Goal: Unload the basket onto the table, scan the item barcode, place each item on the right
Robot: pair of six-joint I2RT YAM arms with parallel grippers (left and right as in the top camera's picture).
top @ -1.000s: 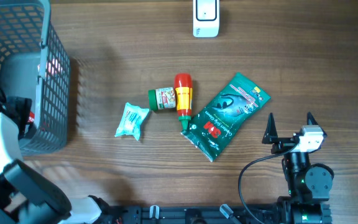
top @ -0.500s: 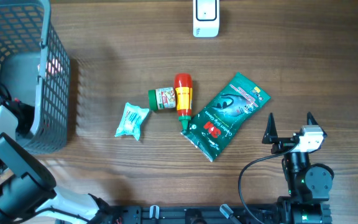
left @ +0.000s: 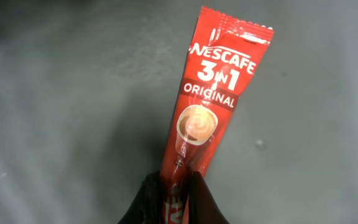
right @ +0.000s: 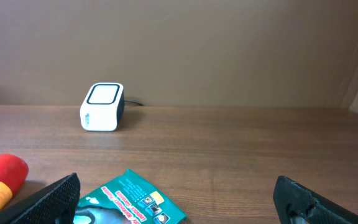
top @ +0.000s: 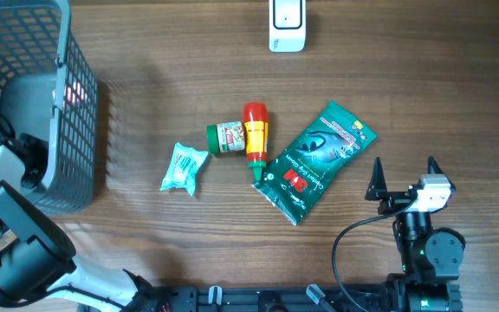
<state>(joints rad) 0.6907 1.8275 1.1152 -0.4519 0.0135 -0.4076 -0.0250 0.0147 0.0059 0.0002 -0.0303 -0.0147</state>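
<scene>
Nescafe sachet point(left: 213, 112) is pinched at its bottom end by the left gripper point(left: 174, 186), jaws closed tight on it, both black fingers point(left: 146, 200) pressed against the red film. It's a long red stick, front face to the wrist camera ("3in1 ORIGINAL" plus a coffee cup print), running up and slightly right away from the fingers over the grey floor of the basket point(left: 55, 93); can't tell if it touches the floor. From overhead, the left arm reaches into the plastic basket point(top: 78, 130) at the far left of the table point(top: 423, 78) (the gripper and sachet are hidden there behind the arm and mesh). The scanner point(top: 286, 24), a small white box, sits at the top centre edge, well apart from the basket. Mid-table is a cluster of 4 items: red squeeze bottle point(top: 255, 139) with a yellow label, a green-capped jar point(top: 225, 137) touching its left side, a small teal packet point(top: 184, 166) just left of those, and a green 3M pouch point(top: 314, 160) right of the bottle. Right gripper point(top: 404, 165) sits near the right front edge, jaws fully spread, holding nothing, aimed toward the scanner with the pouch and the bottle at the bottom of its wrist view.
</scene>
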